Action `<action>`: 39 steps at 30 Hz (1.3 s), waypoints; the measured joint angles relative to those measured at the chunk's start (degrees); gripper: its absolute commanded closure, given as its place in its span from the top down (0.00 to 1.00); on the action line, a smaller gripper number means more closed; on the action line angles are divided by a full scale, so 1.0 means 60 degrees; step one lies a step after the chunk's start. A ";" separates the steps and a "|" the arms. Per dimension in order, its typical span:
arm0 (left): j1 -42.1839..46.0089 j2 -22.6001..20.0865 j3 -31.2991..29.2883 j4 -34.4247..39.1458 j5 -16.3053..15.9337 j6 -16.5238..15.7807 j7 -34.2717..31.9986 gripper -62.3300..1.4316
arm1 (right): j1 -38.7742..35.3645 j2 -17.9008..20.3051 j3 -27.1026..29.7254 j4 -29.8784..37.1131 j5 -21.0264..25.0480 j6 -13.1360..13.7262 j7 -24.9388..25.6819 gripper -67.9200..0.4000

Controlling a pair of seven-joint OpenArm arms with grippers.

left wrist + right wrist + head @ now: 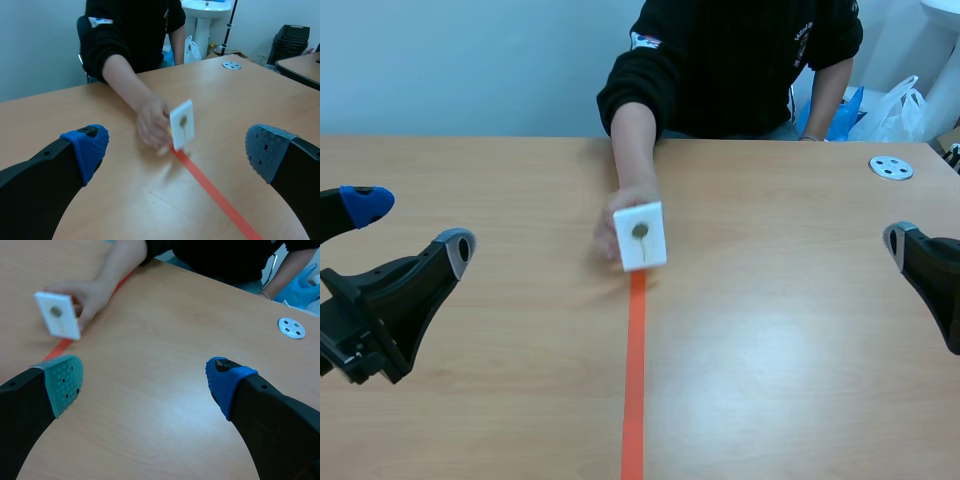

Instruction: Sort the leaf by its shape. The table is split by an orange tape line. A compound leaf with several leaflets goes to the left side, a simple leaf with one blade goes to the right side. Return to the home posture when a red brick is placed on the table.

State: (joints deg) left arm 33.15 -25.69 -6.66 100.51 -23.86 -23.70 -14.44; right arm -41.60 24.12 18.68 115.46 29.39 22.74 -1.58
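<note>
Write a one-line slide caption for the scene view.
A person's hand holds a leaf card at the far end of the orange tape line; both arms' jaws open.

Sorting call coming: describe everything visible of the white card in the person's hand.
The white card is a thick, rigid-looking white rectangle. At its centre sits one small olive-brown leaf, a single rounded blade on a thin stem. It stands nearly upright, slightly tilted, facing the robot, at the far end of the orange tape line. A person's hand grips it from behind; whether it touches the table is unclear.
</note>
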 measured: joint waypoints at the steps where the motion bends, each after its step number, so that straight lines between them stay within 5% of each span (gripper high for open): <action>1: 0.0000 0.0000 0.0000 0.0000 0.0000 0.0000 0.0000 0.94 | 0.0000 0.0000 0.0000 0.0000 0.0000 0.0000 0.0000 0.74; 21: -0.0022 -0.0026 0.0000 0.0000 0.0040 0.0000 -0.0033 0.94 | 0.0000 0.0000 0.0000 0.0000 0.0000 0.0000 0.0000 0.74; 26: -0.0470 -0.0521 0.0117 -0.0073 0.1045 -0.0080 0.0069 0.94 | 0.0000 0.0000 0.0000 0.0000 0.0000 0.0000 -0.0007 0.74; 35: -0.2743 -0.1523 0.1803 -0.2699 0.1064 -0.0073 0.0248 0.94 | 0.0000 0.0000 0.0000 0.0000 0.0000 0.0000 -0.0007 0.74; 39: -0.3905 -0.1621 0.3009 -0.3934 0.1490 -0.0270 0.0339 0.94 | 0.0000 0.0000 0.0000 0.0000 0.0000 0.0000 -0.0011 0.74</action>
State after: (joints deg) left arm 9.72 -35.42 11.40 76.90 -14.92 -25.32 -12.40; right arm -41.60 24.12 18.68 115.46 29.39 22.74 -1.65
